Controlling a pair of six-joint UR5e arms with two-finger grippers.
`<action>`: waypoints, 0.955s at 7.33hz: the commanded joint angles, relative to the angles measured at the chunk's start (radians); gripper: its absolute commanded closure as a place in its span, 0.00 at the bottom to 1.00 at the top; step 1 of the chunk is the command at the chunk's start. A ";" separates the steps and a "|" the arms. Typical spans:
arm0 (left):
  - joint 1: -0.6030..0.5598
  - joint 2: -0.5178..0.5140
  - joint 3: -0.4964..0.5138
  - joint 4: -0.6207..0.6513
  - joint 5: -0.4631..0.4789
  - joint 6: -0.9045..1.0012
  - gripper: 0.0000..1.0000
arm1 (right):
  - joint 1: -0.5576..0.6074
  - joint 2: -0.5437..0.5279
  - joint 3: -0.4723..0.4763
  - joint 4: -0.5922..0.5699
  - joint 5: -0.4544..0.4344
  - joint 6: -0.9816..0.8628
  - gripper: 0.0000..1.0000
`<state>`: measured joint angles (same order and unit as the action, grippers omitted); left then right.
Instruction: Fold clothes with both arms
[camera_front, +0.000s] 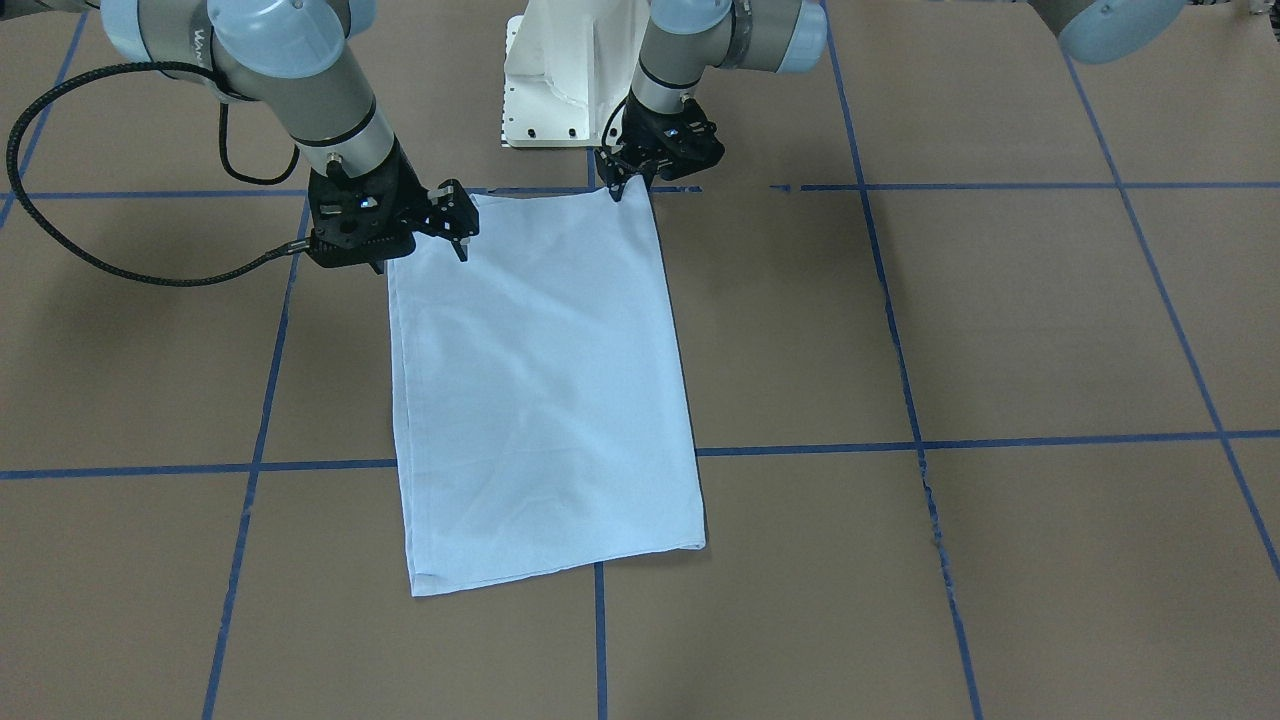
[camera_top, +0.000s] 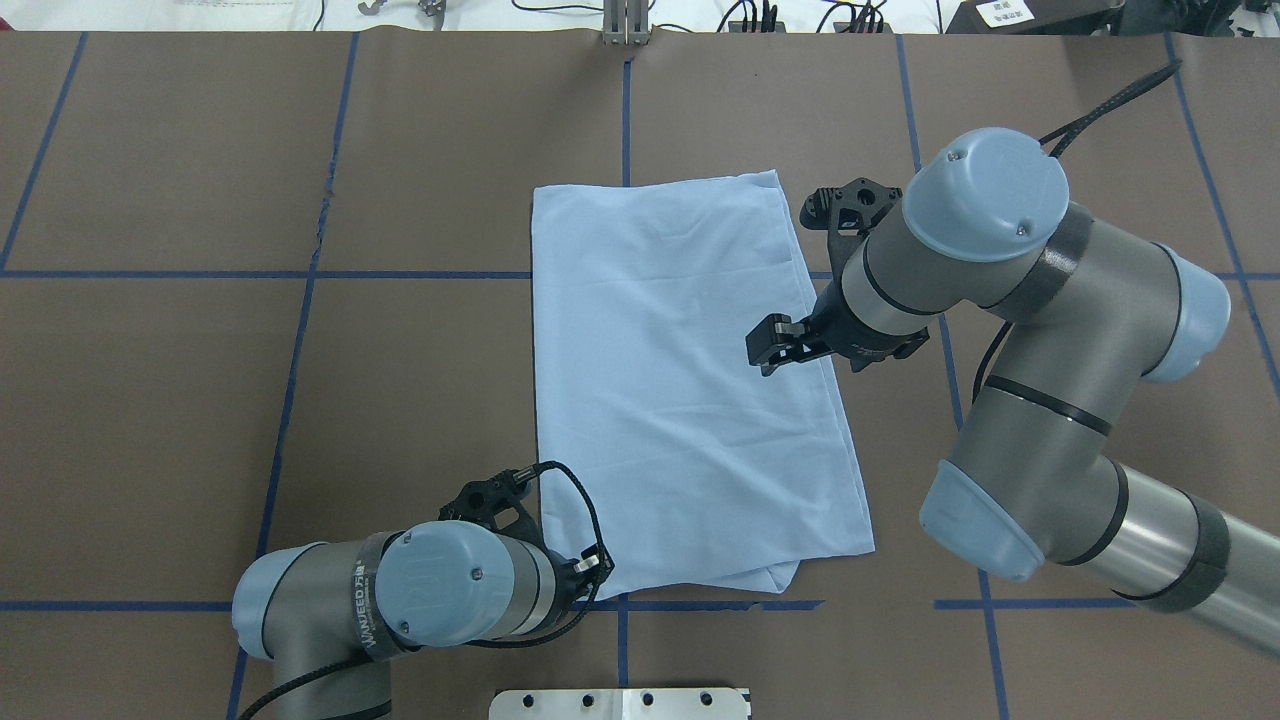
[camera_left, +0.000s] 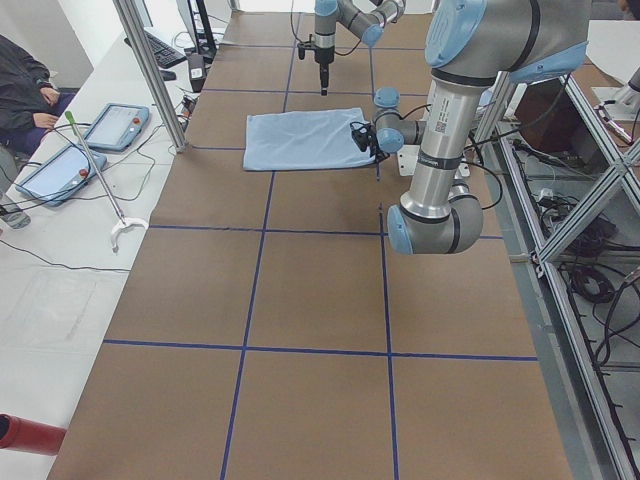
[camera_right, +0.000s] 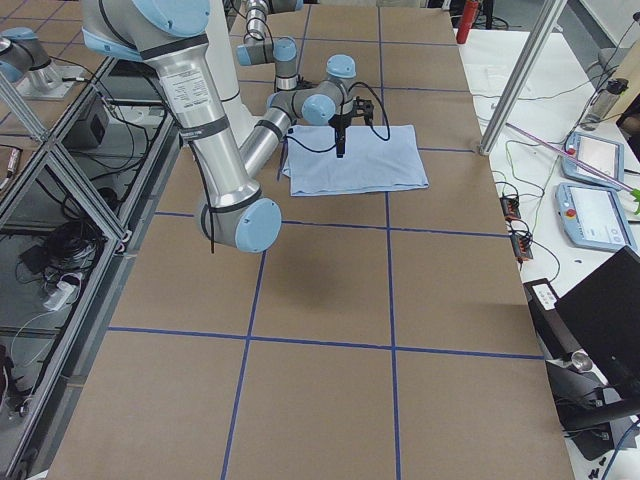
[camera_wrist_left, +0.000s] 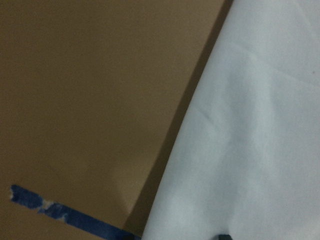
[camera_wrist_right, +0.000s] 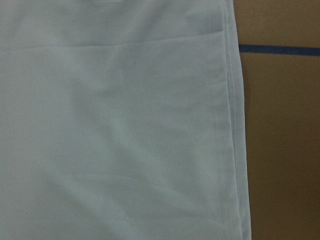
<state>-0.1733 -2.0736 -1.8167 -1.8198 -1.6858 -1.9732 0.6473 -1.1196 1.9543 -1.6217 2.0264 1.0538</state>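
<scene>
Lying mid-table (camera_front: 1000, 320) as long folded rectangle, T-shirt (camera_front: 540, 400) looks ready for crosswise fold. Left gripper (camera_front: 618, 188) low at robot-side corner, claw part open, closing on T-shirt for lifting. Right gripper (camera_front: 458, 235) above opposite hem, claw apart, likely lining up matching grasp.

Brown table (camera_front: 1000, 320), blue tape grid (camera_front: 1000, 187); folded light blue T-shirt (camera_front: 540, 400) lying flat, white base (camera_front: 560, 90)
</scene>
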 joint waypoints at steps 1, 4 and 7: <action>-0.002 0.004 -0.006 0.001 0.001 0.008 1.00 | 0.000 0.000 0.000 0.000 0.000 0.000 0.00; -0.009 0.027 -0.068 0.045 -0.003 0.040 1.00 | -0.020 -0.012 0.003 0.000 -0.003 0.110 0.00; -0.011 0.029 -0.124 0.108 -0.005 0.114 1.00 | -0.196 -0.011 0.012 0.000 -0.130 0.438 0.00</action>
<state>-0.1832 -2.0458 -1.9308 -1.7226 -1.6901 -1.8719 0.5344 -1.1315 1.9606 -1.6215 1.9653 1.3513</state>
